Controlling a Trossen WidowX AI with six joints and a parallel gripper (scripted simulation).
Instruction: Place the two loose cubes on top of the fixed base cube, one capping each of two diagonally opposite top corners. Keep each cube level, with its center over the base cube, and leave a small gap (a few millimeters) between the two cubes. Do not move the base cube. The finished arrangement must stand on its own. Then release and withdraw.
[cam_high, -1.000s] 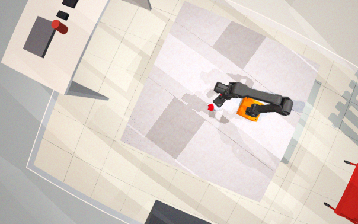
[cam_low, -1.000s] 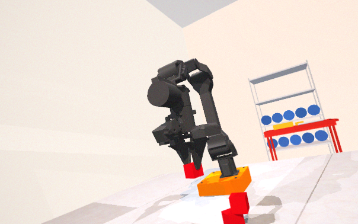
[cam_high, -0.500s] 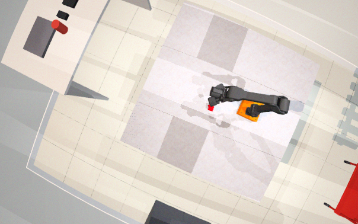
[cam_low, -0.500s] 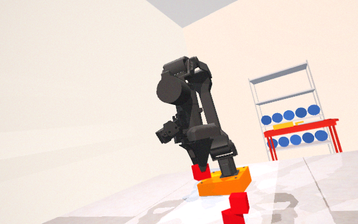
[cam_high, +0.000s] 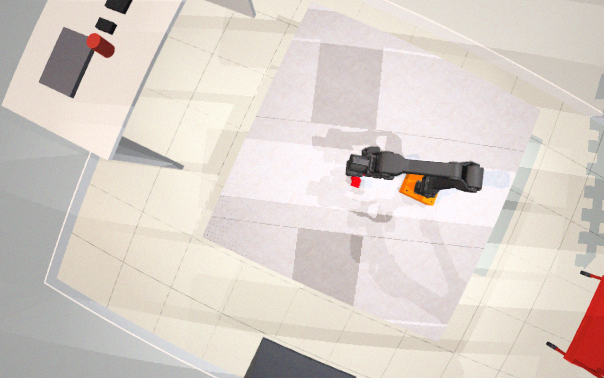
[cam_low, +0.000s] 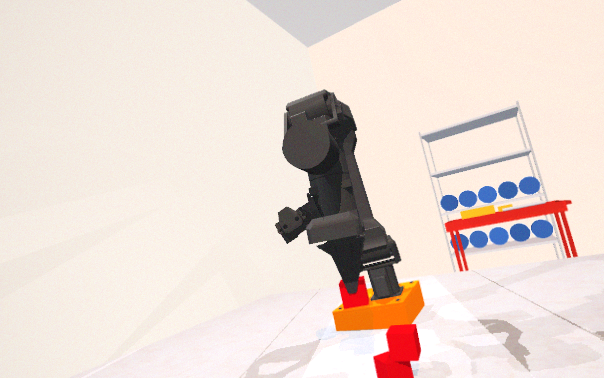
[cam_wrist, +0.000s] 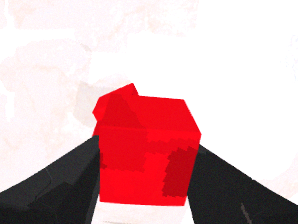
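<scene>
Jaws part-closed, clamped on a red cube (cam_wrist: 145, 152), one dark finger (cam_wrist: 56, 192) against each side face. Held cube (cam_low: 354, 292) hangs under the arm (cam_low: 332, 190), off the worktop (cam_low: 500, 320), just in front of the orange mount (cam_low: 395, 310). A second red cube (cam_wrist: 115, 111) shows close behind the held one. Exterior view: red cube (cam_low: 403, 342) perched on a further red block (cam_low: 392, 367) at the bottom edge. Shelf rack (cam_low: 492, 185) with blue discs at the back wall
</scene>
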